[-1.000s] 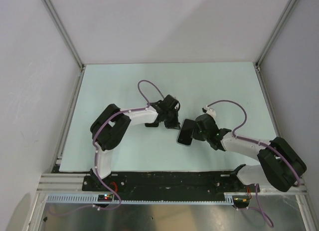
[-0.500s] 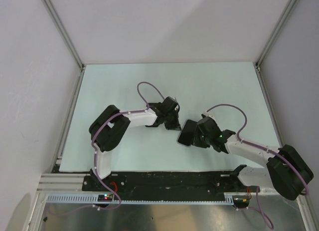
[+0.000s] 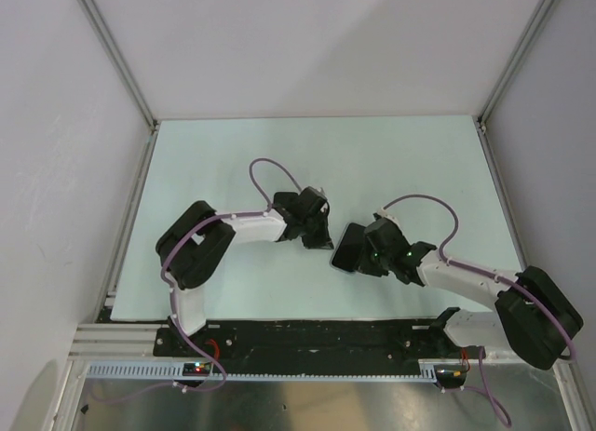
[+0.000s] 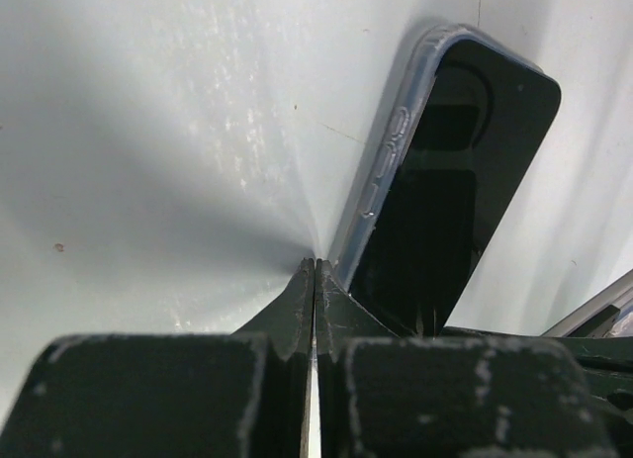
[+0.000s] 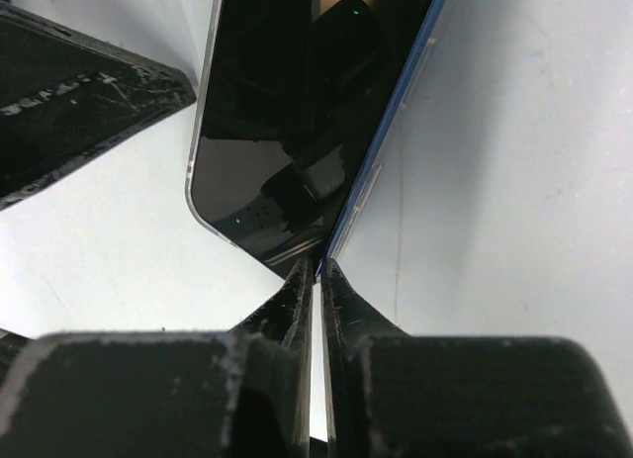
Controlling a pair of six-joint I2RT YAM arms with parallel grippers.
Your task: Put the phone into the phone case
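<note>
Evidently the phone (image 4: 445,211) sat largely inside the phone case (image 4: 381,171) on the table (image 4: 148,132). The left hand (image 4: 315,270) was shut and empty, tips against the case's edge. The right hand (image 5: 318,265) was nearly closed at the case's opposite side, its grip undetermined. Full seating remained unconfirmed.

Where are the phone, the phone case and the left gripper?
phone (image 4: 445,201): left wrist view, on its black glossy face.
phone case (image 4: 394,132): left wrist view, on the clear side wall by the button bumps.
left gripper (image 4: 315,270): left wrist view, where the fingertips meet.
</note>
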